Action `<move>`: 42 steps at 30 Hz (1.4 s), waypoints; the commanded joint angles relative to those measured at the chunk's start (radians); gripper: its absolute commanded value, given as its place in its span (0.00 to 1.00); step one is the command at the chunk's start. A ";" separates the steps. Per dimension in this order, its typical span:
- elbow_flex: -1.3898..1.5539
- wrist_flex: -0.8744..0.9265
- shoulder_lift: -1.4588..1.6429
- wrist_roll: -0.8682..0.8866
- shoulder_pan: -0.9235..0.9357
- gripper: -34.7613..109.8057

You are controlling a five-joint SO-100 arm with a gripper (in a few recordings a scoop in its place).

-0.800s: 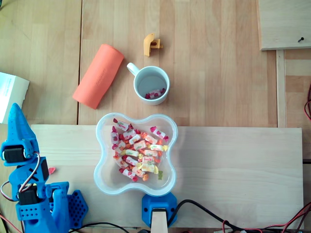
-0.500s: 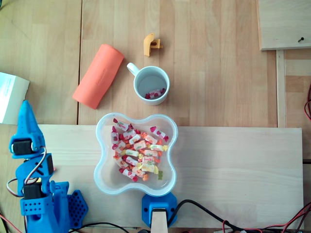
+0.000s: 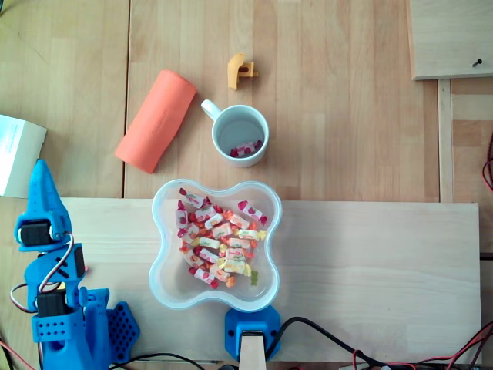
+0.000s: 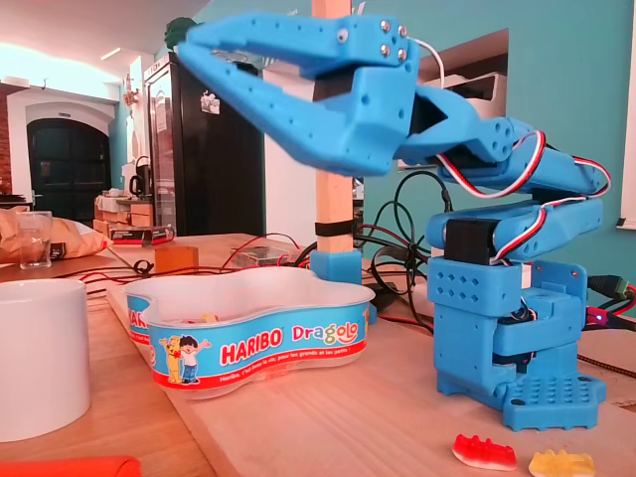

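at the left edge of the overhead view the blue gripper [image 3: 38, 171] points up the picture, its tip near a white box [image 3: 15, 150]; seen from the fixed view it hangs high above the table, jaws pressed together with nothing between them; a red gummy [image 4: 482, 452] lies on the board just beside the arm's base, a yellow gummy [image 4: 561, 463] next to it; the red one looks light, soft and probably a little tacky, best pinched across its narrow middle from above; the candy bowl [image 3: 156, 270] sits to the right, the mug [image 3: 209, 109] beyond it
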 commanded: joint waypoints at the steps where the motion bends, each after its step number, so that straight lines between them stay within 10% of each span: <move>1: -0.107 -0.008 -0.005 0.015 -0.014 0.24; 22: -0.808 0.730 -0.268 0.383 0.308 0.24; 42: -1.370 1.404 -0.827 0.054 0.572 0.24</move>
